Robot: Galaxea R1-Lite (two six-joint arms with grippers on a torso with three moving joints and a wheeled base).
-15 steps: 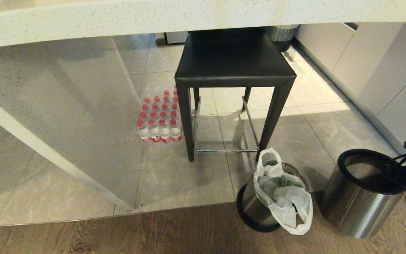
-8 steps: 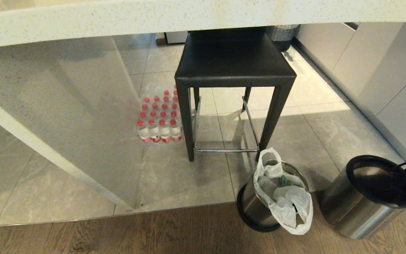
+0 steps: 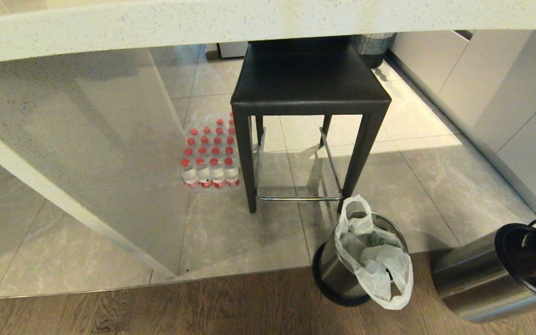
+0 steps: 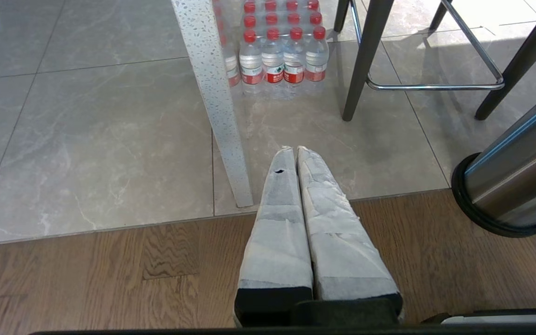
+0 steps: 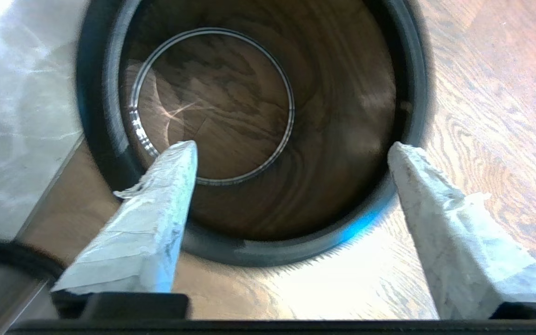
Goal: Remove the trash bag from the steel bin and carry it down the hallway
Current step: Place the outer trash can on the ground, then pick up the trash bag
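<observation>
The steel bin [image 3: 335, 274] stands a little tilted on the wood floor in front of the stool, a black ring round its base. The whitish trash bag [image 3: 375, 263] sits in it, one handle sticking up and the rest draped over the near rim. My right gripper [image 5: 291, 149] is open over the mouth of a second steel cylinder [image 3: 475, 284], which lies tipped at the far right; nothing is between the fingers [image 5: 165, 195]. My left gripper [image 4: 294, 150] hangs shut and empty, low over the floor, left of the steel bin [image 4: 519, 172].
A black stool [image 3: 310, 88] stands behind the bin. A pack of red-capped water bottles [image 3: 210, 156] sits on the tiles beside a speckled counter panel [image 3: 86, 153]. Pale cabinets [image 3: 496, 97] line the right. The tipped cylinder's black ring [image 5: 258, 249] frames wood floor seen through it.
The second steel cylinder has tipped from upright onto its side, towards the right. My right gripper has opened and drawn back to the right edge. The bin with the bag has not moved.
</observation>
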